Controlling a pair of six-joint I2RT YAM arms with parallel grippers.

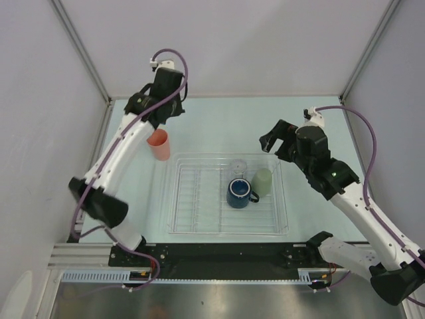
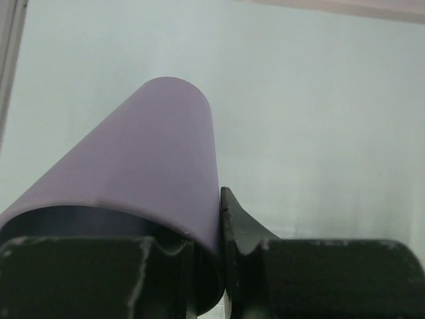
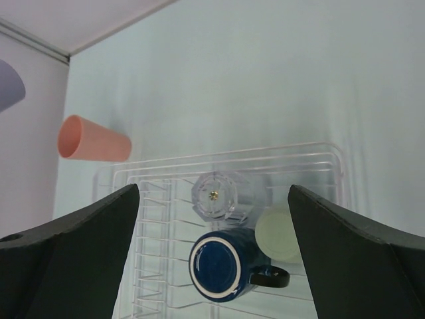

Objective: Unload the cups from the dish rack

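The table [image 1: 219, 123] carries the dish rack [image 1: 199, 199], which holds three cups: blue mug [image 1: 238, 193], pale green tumbler [image 1: 263, 181] and clear cup [image 1: 239, 166]. The right gripper [image 1: 271, 141] hangs wide open over its far right corner. The left gripper [image 2: 214, 262] pinches the wall of the lavender tumbler [image 2: 153, 159] — the salmon tumbler [image 1: 159, 144] sits just outside the rack.

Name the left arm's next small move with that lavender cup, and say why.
Probably lower the lavender cup onto the table beside the salmon-pink cup, then open. The left claw is shut on its rim and holds it tilted, seemingly above the table and outside the dish rack. The salmon-pink cup stands unloaded close by, so that looks like the drop area.
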